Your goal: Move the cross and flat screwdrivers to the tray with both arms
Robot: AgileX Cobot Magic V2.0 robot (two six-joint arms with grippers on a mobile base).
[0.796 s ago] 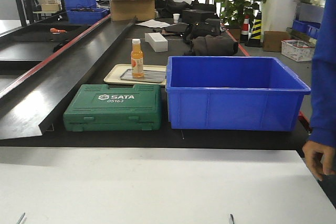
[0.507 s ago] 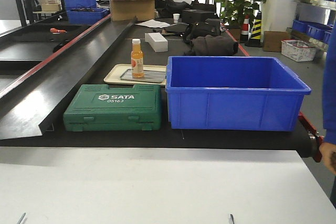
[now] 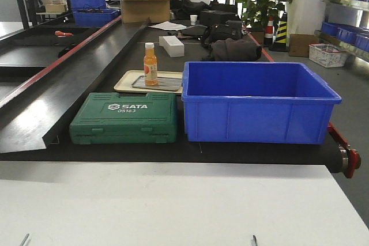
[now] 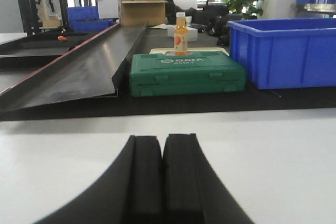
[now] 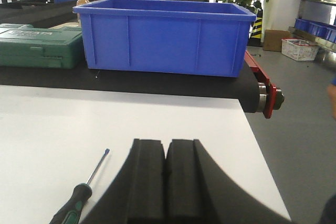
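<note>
One screwdriver (image 5: 73, 205), black handle with green inlay and a thin silver shaft, lies on the white table (image 5: 63, 119) just left of my right gripper (image 5: 166, 144), tip pointing away. That gripper is shut with nothing between its fingers. My left gripper (image 4: 161, 140) is also shut and empty, low over the white table (image 4: 273, 150). In the front view only two thin shaft tips show at the bottom edge: one screwdriver tip (image 3: 23, 239) on the left and another screwdriver tip (image 3: 253, 239) on the right. The tray is in view beyond the table.
Beyond the table's far edge, on a black belt, stand a green SATA tool case (image 3: 124, 118), a deep blue crate (image 3: 256, 102) and a beige tray (image 3: 130, 82) holding an orange bottle (image 3: 150, 64). A black sloped ramp (image 3: 63, 84) runs along the left.
A person in blue at the right edge of the front view has stepped out of sight. Nothing on the table has moved.
</note>
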